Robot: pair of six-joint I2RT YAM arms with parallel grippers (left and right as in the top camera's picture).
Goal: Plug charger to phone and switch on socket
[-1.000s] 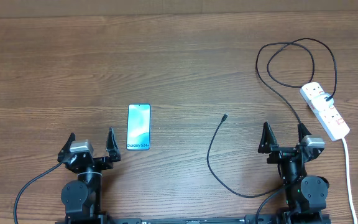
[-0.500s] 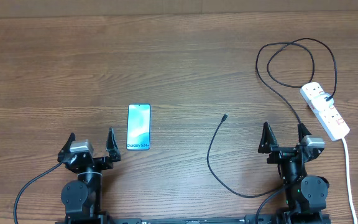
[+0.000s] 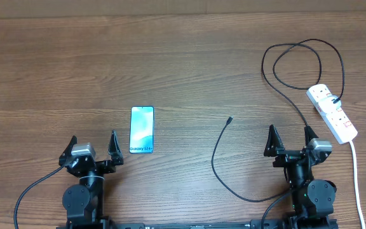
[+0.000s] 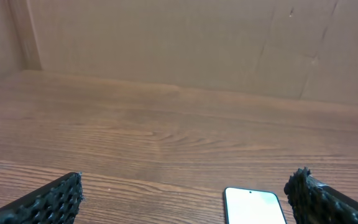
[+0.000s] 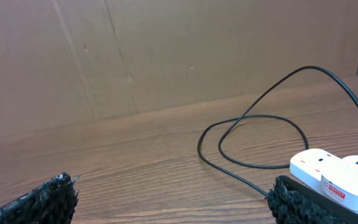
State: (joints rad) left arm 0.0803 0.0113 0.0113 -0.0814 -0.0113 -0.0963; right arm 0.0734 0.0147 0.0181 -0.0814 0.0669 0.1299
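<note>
Right of the phone [image 3: 142,130], the limp, light charger [image 3: 213,156] likely wants gripping behind its connector tip [image 3: 230,118]; left claw [image 3: 93,137] and right claw [image 3: 290,129] gape apart, empty.

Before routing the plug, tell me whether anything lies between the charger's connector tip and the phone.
Nothing visible does. The charger's connector tip lies apart from the phone, toward the right arm's side, with only bare table between them.

Even, bright light on my tabletop [image 3: 183,57]; shadows faint, no glare, wrist views slightly soft up close.
</note>
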